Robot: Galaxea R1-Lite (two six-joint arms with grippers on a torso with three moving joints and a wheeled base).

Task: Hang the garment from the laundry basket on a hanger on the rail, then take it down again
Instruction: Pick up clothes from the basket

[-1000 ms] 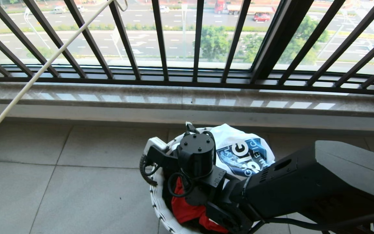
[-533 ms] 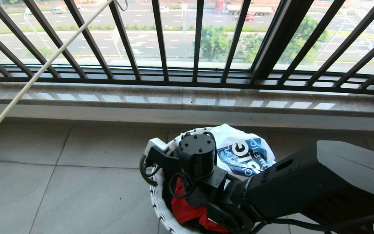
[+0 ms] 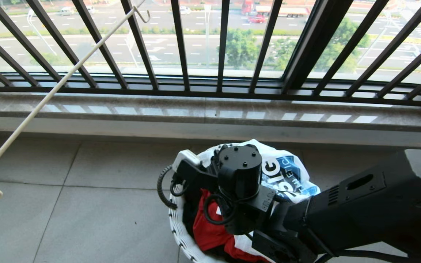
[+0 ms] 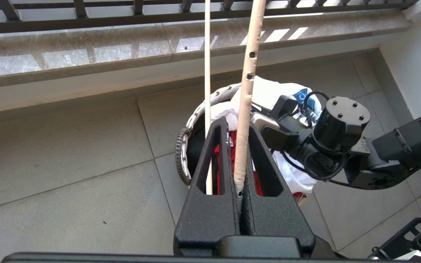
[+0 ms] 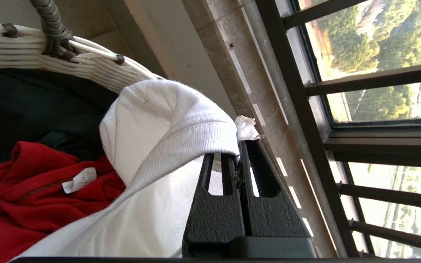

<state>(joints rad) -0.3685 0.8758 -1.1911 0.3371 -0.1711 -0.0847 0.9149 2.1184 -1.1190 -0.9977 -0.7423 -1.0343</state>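
The white garment (image 3: 287,171) with its blue logo lies on top of the round white laundry basket (image 3: 175,219). My right wrist (image 3: 239,171) hangs over the basket and hides its own fingers there. In the right wrist view my right gripper (image 5: 236,149) is shut on the garment's (image 5: 159,120) ribbed edge, just above the basket rim (image 5: 86,60). My left gripper (image 4: 238,124) is shut on a cream bar of the hanger (image 4: 247,73). The hanger's thin wire (image 3: 57,87) slants across the window bars at the left. The rail is out of view.
A red garment (image 5: 31,190) and a black one (image 5: 31,98) lie in the basket under the white one. A stone sill (image 3: 210,113) and the dark window railing (image 3: 181,47) stand right behind the basket. Grey floor tiles (image 3: 86,219) spread to the left.
My right wrist has moved up and to the right over the basket, and the white garment has shifted with it. The hanger has swung slightly.
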